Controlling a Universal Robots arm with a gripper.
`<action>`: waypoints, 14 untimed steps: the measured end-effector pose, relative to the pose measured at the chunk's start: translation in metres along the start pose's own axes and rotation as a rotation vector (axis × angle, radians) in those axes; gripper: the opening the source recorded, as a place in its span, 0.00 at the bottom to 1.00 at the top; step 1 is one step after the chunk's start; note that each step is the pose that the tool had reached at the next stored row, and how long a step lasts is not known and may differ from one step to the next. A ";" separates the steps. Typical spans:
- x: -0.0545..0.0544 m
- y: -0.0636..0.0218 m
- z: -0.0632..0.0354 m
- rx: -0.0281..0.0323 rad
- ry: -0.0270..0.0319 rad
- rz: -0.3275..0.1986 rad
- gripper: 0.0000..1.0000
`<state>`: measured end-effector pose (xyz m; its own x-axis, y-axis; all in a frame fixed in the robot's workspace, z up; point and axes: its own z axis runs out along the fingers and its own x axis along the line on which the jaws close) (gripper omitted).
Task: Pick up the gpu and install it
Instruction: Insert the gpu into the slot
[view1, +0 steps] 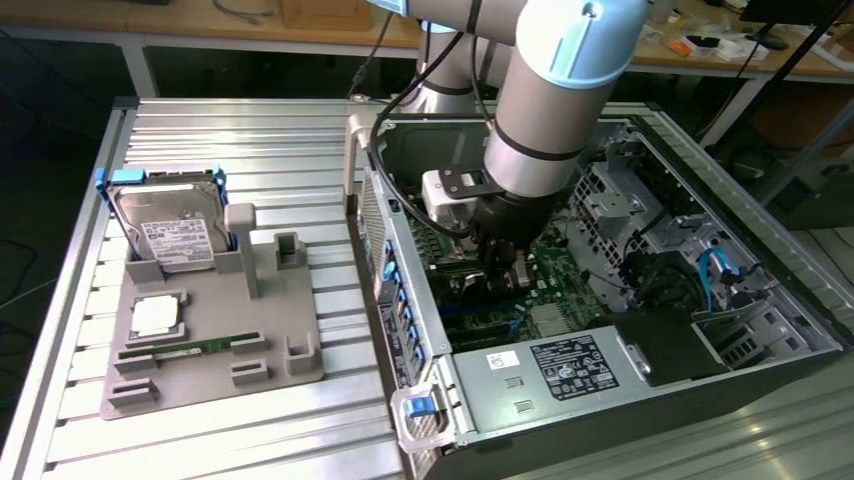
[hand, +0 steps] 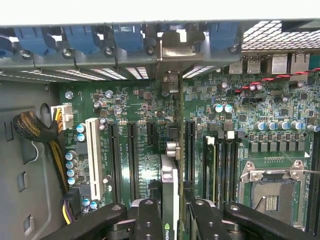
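Note:
The gpu (hand: 170, 165) stands on edge inside the open computer case (view1: 400, 180), seen edge-on over the green motherboard (hand: 135, 105). Its silver bracket (hand: 170, 80) reaches up to the case's rear slot openings. My gripper (hand: 170, 220) is shut on the card, with one black finger (hand: 149, 220) on each side of it. The card's lower edge lines up between the long black expansion slots (hand: 132, 155); I cannot tell whether it sits in a slot. In the exterior view my gripper (view1: 501, 265) reaches down into the middle of the case.
Beside the case a grey fixture (view1: 214, 370) holds a hard drive (view1: 167, 225), a processor (view1: 156, 315) and a green memory stick (view1: 194, 348). In the case are the power supply (view1: 574, 365), a cable bundle (hand: 35, 127), a white slot (hand: 92, 155) and the processor socket (hand: 270, 192).

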<state>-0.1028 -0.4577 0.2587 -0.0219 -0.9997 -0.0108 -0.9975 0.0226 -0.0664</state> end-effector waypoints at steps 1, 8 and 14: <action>0.000 0.0000 0.0000 0.0000 0.0000 0.000 0.27; 0.001 0.0000 0.0004 0.0001 -0.0001 0.000 0.27; 0.001 0.0001 0.0017 -0.0002 0.0002 0.000 0.27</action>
<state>-0.1028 -0.4588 0.2570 -0.0218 -0.9997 -0.0106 -0.9975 0.0225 -0.0663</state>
